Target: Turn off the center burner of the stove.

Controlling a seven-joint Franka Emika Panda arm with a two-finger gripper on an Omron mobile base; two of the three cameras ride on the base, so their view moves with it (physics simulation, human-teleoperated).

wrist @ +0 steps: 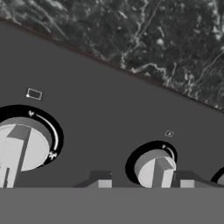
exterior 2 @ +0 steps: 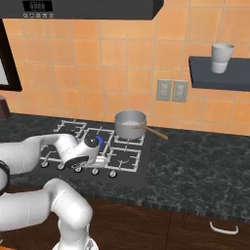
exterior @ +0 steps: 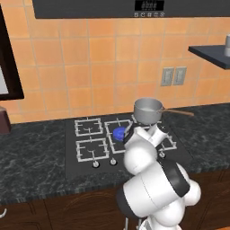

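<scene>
Left to right in the left base view: two small grates (exterior: 88, 126) on the black stove (exterior: 74, 168), then the center burner (exterior: 118, 133) glowing blue, partly hidden by the white arm (exterior: 150, 179), and a grey pot (exterior: 148, 110) on the rear right grate. In the hand view, a large knob (wrist: 19, 146) lies at left; a smaller knob (wrist: 155, 168) stands between the fingertips (wrist: 104, 183) of the gripper (wrist: 145, 183), whose jaws are spread on either side of it, apart from it.
</scene>
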